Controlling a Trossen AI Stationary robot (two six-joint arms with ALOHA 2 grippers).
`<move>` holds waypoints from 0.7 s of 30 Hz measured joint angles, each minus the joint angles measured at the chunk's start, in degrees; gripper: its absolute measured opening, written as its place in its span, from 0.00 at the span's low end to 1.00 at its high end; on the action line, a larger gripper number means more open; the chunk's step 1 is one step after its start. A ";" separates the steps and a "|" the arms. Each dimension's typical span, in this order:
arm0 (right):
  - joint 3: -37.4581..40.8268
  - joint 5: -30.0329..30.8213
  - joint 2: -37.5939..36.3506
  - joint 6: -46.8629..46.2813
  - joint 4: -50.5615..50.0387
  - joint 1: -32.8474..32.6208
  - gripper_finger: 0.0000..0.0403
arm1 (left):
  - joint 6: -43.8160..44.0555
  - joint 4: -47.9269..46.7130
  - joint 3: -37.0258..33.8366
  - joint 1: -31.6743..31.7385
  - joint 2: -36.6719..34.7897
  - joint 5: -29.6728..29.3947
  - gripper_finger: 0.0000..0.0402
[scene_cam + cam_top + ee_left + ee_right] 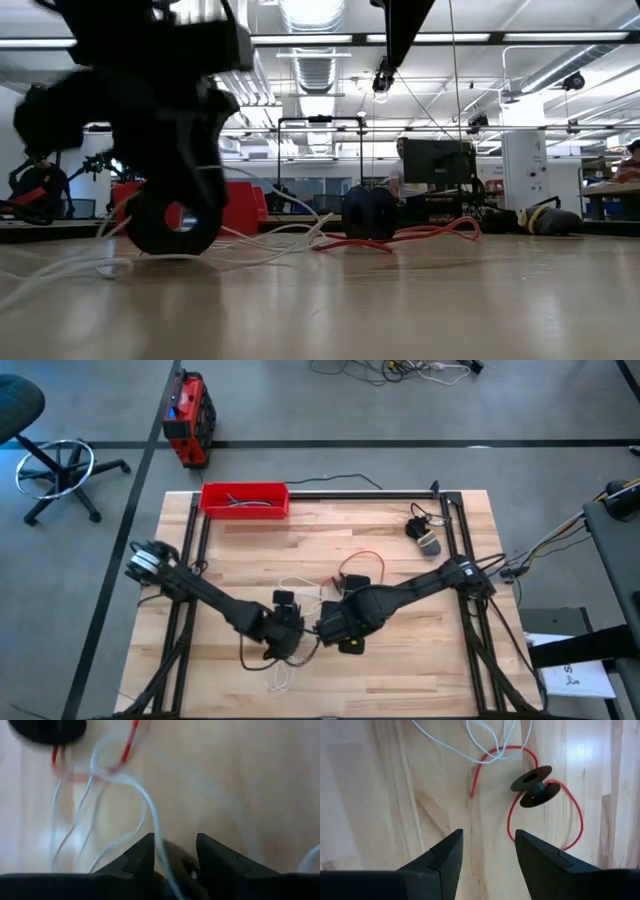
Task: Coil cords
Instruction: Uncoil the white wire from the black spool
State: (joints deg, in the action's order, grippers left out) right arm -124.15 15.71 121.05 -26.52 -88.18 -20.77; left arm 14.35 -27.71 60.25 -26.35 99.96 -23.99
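Pale wooden planks make up the surface point(400, 660), framed by black rails, with grey floor around it. One red tray point(244, 499) sits at the far edge, holding short dark cables. Two cords lie tangled well in front of the tray, near the middle of the surface: one red cord point(510, 820) and one white cord point(150, 815). The red cord loops around one small black spool point(536, 786), which rests on its side; the white cord's loops cross over the red one just beside the spool. Two dark arms meet over this tangle. The left gripper point(175, 851) hangs low with its fingers parted, a white strand running between them. The right gripper point(489, 847) hovers next to it, fingers spread wide and holding nothing, with the spool just ahead of it.
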 joint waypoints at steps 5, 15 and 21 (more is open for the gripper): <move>0.74 0.02 0.02 -2.50 -0.02 -0.58 0.43 | 2.74 -20.91 2.05 0.96 3.52 -4.49 0.33; 3.03 -0.24 0.04 -3.30 2.31 -3.05 0.43 | 20.02 -36.67 -15.78 2.45 -11.85 -5.15 0.35; 3.03 0.41 -0.08 3.80 10.06 -1.93 0.43 | 25.17 -33.64 -20.19 1.52 -28.27 -3.31 0.40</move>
State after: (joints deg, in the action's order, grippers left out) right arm -121.12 16.12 120.97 -22.72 -78.12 -22.70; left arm 39.53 -61.35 40.07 -24.83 71.70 -27.30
